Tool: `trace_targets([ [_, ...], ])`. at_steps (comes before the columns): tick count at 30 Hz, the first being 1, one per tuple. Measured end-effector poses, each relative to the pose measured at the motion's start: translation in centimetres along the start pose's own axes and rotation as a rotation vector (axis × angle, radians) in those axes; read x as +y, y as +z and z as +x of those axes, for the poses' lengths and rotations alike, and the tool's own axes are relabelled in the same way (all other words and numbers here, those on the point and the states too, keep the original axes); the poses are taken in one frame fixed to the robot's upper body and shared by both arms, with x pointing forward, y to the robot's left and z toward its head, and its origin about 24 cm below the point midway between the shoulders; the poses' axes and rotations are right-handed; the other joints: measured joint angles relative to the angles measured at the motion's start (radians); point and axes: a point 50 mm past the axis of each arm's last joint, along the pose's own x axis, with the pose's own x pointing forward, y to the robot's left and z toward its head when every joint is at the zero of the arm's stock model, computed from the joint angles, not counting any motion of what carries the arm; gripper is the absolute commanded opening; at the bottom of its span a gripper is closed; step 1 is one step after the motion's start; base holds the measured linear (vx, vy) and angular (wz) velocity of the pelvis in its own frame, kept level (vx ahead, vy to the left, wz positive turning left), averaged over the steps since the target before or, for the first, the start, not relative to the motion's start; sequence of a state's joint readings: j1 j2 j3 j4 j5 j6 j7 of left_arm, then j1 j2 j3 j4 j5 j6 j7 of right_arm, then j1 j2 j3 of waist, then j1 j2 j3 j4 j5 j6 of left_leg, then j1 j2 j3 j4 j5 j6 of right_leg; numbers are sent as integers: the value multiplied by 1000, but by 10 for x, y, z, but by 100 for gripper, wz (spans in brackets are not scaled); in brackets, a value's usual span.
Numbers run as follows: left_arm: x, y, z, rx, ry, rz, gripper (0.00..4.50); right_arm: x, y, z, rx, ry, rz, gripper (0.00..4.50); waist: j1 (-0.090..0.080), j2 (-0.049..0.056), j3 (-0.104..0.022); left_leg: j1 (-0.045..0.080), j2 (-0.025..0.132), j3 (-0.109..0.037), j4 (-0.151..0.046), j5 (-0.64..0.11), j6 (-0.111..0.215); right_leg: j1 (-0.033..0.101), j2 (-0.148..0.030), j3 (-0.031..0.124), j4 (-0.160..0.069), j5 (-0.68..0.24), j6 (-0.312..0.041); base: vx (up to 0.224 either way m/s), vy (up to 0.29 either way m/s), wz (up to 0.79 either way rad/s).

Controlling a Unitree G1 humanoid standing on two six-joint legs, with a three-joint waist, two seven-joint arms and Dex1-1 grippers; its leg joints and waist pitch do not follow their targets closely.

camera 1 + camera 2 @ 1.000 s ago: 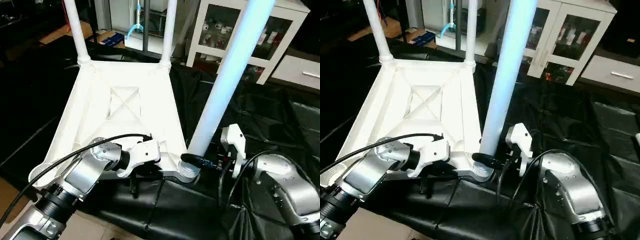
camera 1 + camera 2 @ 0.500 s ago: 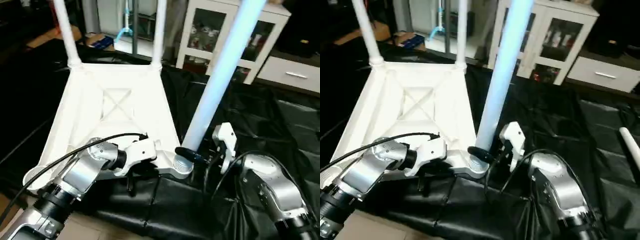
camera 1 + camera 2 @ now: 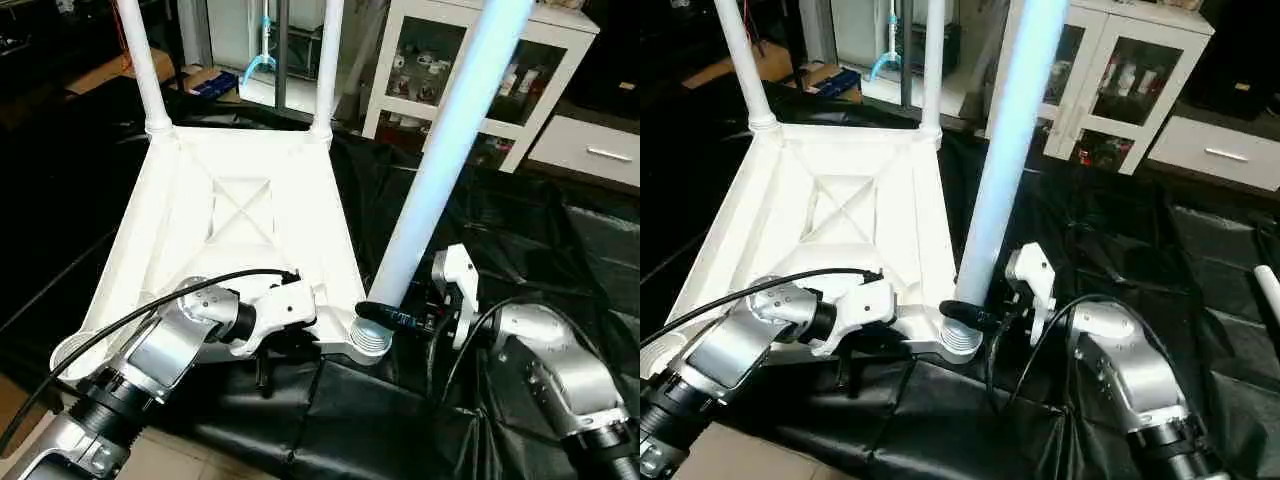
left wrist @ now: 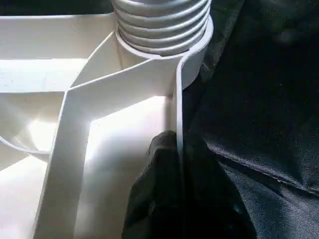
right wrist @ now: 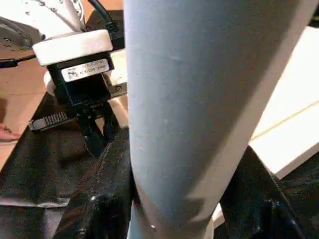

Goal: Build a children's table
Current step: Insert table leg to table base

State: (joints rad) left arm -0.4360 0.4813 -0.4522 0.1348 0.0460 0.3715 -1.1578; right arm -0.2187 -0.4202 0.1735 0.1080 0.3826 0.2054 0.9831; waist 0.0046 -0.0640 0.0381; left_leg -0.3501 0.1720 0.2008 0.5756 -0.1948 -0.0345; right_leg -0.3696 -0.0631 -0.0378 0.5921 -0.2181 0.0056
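Table top (image 3: 240,215) lies upside down on the black sheet (image 3: 520,230), two legs (image 3: 140,60) upright in its far corners. We see the right gripper (image 3: 975,318) clamped around the third leg (image 3: 440,170) just above its threaded end, as it was a second ago; that leg leans about the same. The left gripper (image 4: 177,194) stays pinched on the near rim beside that socket (image 3: 368,343).

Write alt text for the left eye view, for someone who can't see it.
An upside-down white table top lies on black sheeting, two legs standing in its far corners. The robot's right pincer grips a third leg at its base, over the near right socket, while the left pincer pinches the top's near edge.
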Motion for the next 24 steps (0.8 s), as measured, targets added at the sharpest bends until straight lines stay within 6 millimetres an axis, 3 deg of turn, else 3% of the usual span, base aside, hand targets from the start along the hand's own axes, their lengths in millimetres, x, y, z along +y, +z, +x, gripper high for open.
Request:
trace_targets([
  [7,0,-1,0,8,11,4,0,3,-5,-2,-20,-29,-21,183,-4,0,0,-1,0,-1,-2,0,0,2,0,-1,-15,0,1,0,0,0],
  [24,0,-1,0,10,14,2,0,5,-9,0,-25,-50,-31,183,-5,-4,-1,0,-1,-1,-2,0,0,1,0,0,-15,-1,1,0,0,0],
])
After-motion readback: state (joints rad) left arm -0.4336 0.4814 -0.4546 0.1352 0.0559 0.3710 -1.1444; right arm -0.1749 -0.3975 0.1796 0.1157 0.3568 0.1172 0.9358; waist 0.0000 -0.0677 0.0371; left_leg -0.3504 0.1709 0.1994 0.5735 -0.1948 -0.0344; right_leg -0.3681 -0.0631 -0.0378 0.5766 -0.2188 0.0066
